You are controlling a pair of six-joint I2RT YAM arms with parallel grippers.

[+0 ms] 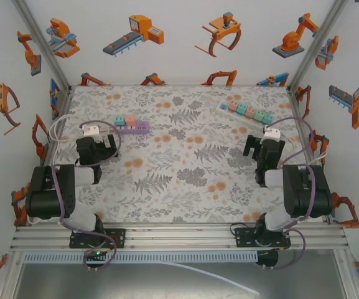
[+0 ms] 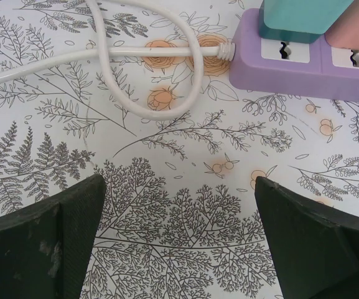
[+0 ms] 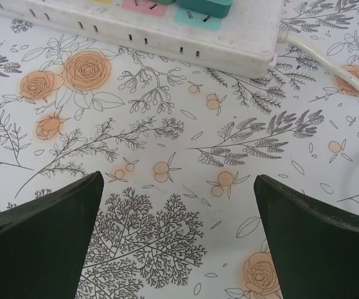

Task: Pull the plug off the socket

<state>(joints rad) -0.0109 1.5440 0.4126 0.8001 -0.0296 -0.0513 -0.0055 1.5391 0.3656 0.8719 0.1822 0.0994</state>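
Note:
A purple socket strip (image 1: pixel 135 128) lies left of centre on the floral table, with a teal plug (image 1: pixel 120 120) and a pink plug (image 1: pixel 130 119) standing in it. In the left wrist view the purple strip (image 2: pixel 303 68) and teal plug (image 2: pixel 300 15) sit ahead and to the right of my open left gripper (image 2: pixel 179 237), well apart from it. A white socket strip (image 1: pixel 247 112) with several coloured plugs lies at the back right. My right gripper (image 3: pixel 178 233) is open and short of the white strip (image 3: pixel 167 31) and its teal plug (image 3: pixel 204 7). Neither gripper holds anything.
A white cord (image 2: pixel 104 59) loops from the purple strip's left end across the table toward the left wall. Another white cord (image 3: pixel 347 75) leaves the white strip's right end. Printed walls enclose the table on three sides. Left gripper (image 1: pixel 97 149) and right gripper (image 1: pixel 263 148) hover over bare cloth.

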